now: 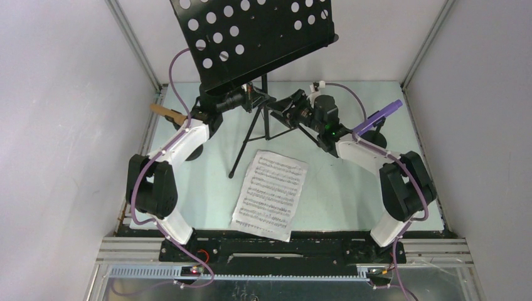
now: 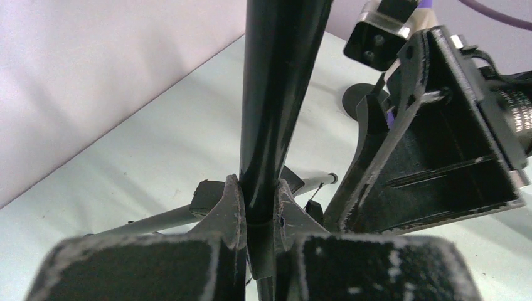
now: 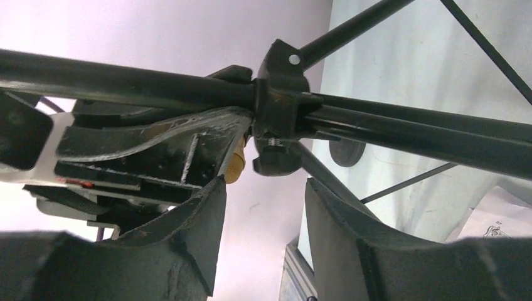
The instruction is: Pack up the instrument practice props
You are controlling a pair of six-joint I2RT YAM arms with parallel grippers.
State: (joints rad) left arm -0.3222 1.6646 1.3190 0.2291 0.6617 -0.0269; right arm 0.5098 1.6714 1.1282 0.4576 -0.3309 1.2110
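The black perforated music rack (image 1: 251, 34) stands on its tripod legs (image 1: 244, 147) at the back of the table. My left gripper (image 1: 251, 98) is shut on the rack's black pole (image 2: 279, 94), one finger on each side just above the leg joint. From the right, my right gripper (image 1: 279, 110) faces the same pole, open, its fingertips (image 3: 213, 188) just below the pole's black collar (image 3: 279, 94) with nothing between them. A white sheet-music page (image 1: 271, 193) lies flat in front of the tripod.
A tan toy microphone (image 1: 166, 113) sticks out at the left behind my left arm. A purple one (image 1: 379, 116) stands in a small black round-based holder (image 1: 375, 137) at the right. White walls close in the table on three sides.
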